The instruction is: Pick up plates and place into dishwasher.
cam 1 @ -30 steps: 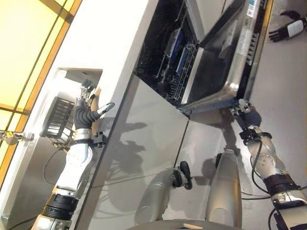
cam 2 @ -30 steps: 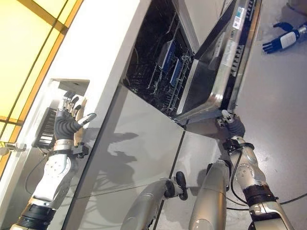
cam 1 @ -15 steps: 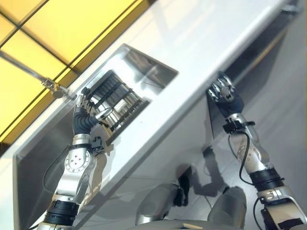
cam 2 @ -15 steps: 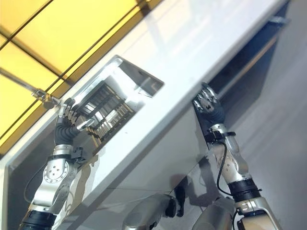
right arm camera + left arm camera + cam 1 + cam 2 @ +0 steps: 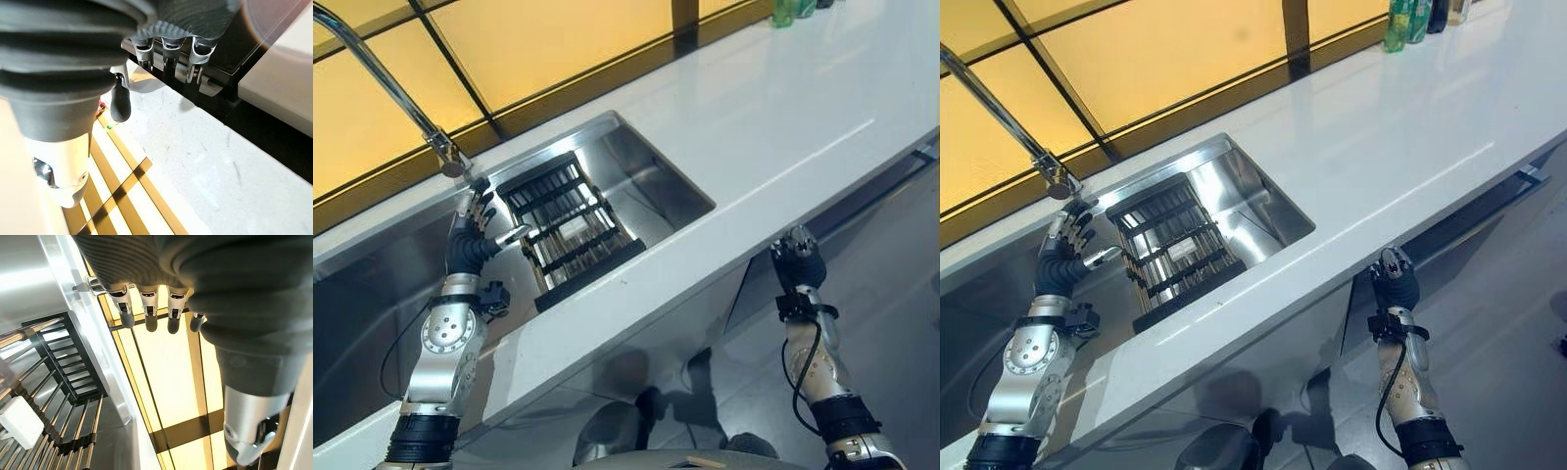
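we find a black dish rack [image 5: 570, 231] sitting in the steel sink [image 5: 656, 186], its slots mostly bare, with a small pale block [image 5: 18, 422] resting on its wires in the left wrist view; we cannot tell whether any plates stand in it. the left hand [image 5: 470, 237] is raised over the sink, just beside the rack's near end, fingers relaxed and spread, thumb pointing toward the rack, holding nothing. in its own wrist view the fingertips [image 5: 148, 323] hang free against the yellow window panels [image 5: 538, 39]. the faucet [image 5: 386, 83] rises just beyond this hand.

the right hand [image 5: 798, 264] hangs below the front edge of the white countertop [image 5: 773, 117], well apart from the rack, in front of the dark cabinet front with its bar handle [image 5: 1526, 178]. its fingers are spread open in the wrist view [image 5: 164, 51], holding nothing. green bottles [image 5: 1405, 22] stand at the far end of the countertop, well away from both hands.
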